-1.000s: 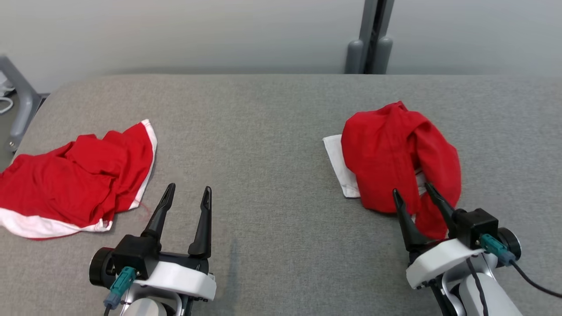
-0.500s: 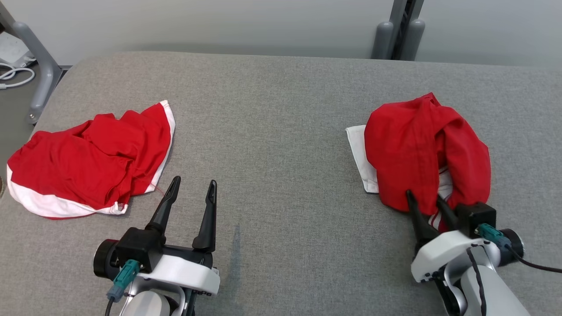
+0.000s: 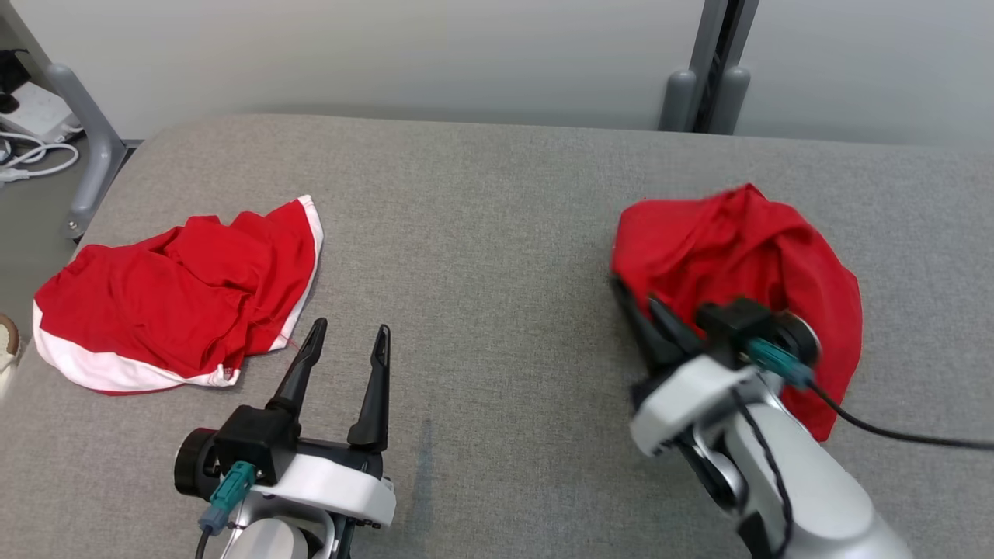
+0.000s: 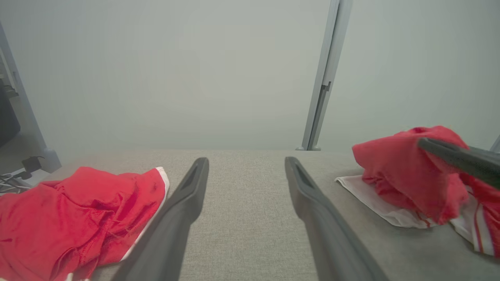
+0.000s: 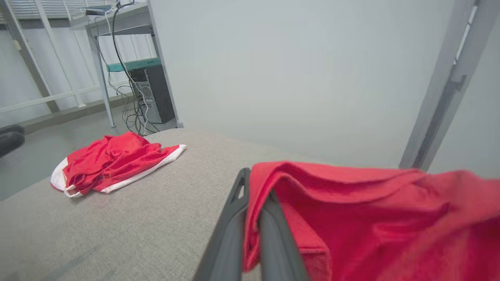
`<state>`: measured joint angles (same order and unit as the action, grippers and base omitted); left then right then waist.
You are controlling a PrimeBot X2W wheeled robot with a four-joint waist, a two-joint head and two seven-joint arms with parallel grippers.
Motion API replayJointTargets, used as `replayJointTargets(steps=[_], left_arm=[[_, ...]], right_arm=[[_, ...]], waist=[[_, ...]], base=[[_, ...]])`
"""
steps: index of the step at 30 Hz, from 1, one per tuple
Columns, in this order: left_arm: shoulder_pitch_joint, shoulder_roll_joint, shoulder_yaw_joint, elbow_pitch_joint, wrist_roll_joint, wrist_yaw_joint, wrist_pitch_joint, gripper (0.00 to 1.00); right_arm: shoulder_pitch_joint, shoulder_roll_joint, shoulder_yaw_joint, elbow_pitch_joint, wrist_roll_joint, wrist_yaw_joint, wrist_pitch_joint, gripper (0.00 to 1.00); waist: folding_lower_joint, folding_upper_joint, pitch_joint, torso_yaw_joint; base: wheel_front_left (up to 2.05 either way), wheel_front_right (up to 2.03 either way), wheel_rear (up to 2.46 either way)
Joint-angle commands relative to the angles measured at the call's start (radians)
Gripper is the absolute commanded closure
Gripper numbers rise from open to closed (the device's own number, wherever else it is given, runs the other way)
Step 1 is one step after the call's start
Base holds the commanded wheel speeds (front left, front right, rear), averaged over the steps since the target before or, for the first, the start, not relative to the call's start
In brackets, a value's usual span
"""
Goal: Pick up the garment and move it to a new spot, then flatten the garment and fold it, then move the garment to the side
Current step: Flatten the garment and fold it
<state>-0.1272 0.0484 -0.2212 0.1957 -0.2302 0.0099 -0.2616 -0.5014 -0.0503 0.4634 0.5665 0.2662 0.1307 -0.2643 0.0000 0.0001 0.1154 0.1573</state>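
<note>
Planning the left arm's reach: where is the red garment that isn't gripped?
In the head view the red garment lies on the left side of the table, just beyond and left of the open left claw.

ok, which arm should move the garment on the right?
Right. The right gripper is shut on the garment, with a fold pinched in it. The left gripper is open and empty over bare table, apart from that garment.

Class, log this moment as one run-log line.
phase: pickup | right gripper: shut on red garment | left gripper: open, holding nothing | second garment: crumpled on table
</note>
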Motion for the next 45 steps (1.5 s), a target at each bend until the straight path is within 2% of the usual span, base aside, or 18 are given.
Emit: replayJointTargets(steps=[1, 6, 9, 12, 17, 22, 27, 30, 37, 38, 39, 41, 45], left_arm=[[0.003, 0.004, -0.001, 0.002, -0.002, 0.003, -0.003, 0.0], [0.02, 0.004, -0.026, 0.007, -0.018, 0.011, -0.003, 0.0], [0.037, 0.004, -0.034, 0.002, -0.019, 0.017, -0.003, 0.0], [0.06, 0.004, -0.022, -0.015, -0.026, 0.024, -0.003, 0.0], [0.081, 0.003, 0.002, -0.027, -0.014, 0.024, -0.003, 0.0], [0.078, 0.004, 0.007, -0.032, -0.022, 0.026, -0.003, 0.0], [0.069, 0.004, -0.002, -0.028, -0.025, 0.019, -0.003, 0.0], [0.053, 0.004, -0.003, -0.026, -0.017, 0.015, -0.003, 0.0], [0.022, 0.003, 0.025, -0.023, 0.005, -0.001, -0.003, 0.0], [0.017, 0.004, 0.027, -0.022, 0.005, -0.003, -0.003, 0.0], [0.013, 0.004, 0.03, -0.022, 0.008, -0.005, -0.003, 0.0], [0.007, 0.004, 0.032, -0.019, 0.01, -0.007, -0.003, 0.0], [-0.005, 0.004, 0.035, -0.02, 0.01, -0.008, -0.003, 0.0]], right_arm=[[-0.026, -0.003, 0.016, -0.002, 0.01, 0.0, -0.002, 1.0], [-0.207, -0.002, 0.17, -0.005, 0.095, 0.0, -0.002, 1.0], [-0.328, -0.002, 0.191, -0.028, 0.147, 0.0, -0.002, 1.0], [-0.434, -0.002, 0.134, -0.061, 0.107, 0.0, -0.002, 1.0], [-0.5, -0.006, -0.086, -0.155, 0.063, 0.0, -0.002, 1.0], [-0.395, -0.084, -0.201, -0.123, 0.022, 0.0, -0.002, 1.0], [-0.202, -0.193, -0.248, 0.003, 0.015, 0.0, -0.002, 1.0], [-0.085, -0.249, -0.319, 0.073, 0.013, 0.0, -0.002, 1.0], [0.085, -0.277, -0.473, 0.229, -0.02, 0.0, -0.002, 1.0], [0.091, -0.276, -0.489, 0.249, -0.029, 0.0, -0.002, 0.76], [0.095, -0.268, -0.51, 0.278, -0.031, 0.0, -0.002, 0.0], [0.09, -0.254, -0.542, 0.305, -0.04, 0.0, -0.002, 0.0], [0.074, -0.23, -0.593, 0.285, -0.041, 0.0, -0.002, 0.0]], waist=[[0.0, -0.0001, -0.007, 0.003], [0.0, -0.0001, -0.046, 0.025], [0.0, -0.0001, -0.076, 0.039], [0.0, -0.0001, -0.1, 0.041], [0.0, -0.0001, -0.112, 0.019], [0.0, -0.0001, -0.109, -0.018], [0.0, -0.0001, -0.085, -0.057], [0.0, -0.0001, -0.06, -0.078], [0.0, -0.0001, -0.008, -0.126], [0.0, -0.0001, -0.004, -0.131], [0.0, -0.0001, -0.001, -0.136], [0.0, -0.0001, 0.002, -0.142], [0.0, -0.0001, 0.003, -0.149]], base=[[0.0, 0.0, 0.0], [0.0, 0.0, 0.0], [0.0, 0.0, 0.0], [0.0, 0.0, 0.0], [0.0, 0.0, 0.0], [0.0, 0.0, 0.0], [0.0, 0.0, 0.0], [0.0, 0.0, 0.0], [0.0, 0.0, 0.0], [0.0, 0.0, 0.0], [0.0, 0.0, 0.0], [0.0, 0.0, 0.0], [0.0, 0.0, 0.0]])
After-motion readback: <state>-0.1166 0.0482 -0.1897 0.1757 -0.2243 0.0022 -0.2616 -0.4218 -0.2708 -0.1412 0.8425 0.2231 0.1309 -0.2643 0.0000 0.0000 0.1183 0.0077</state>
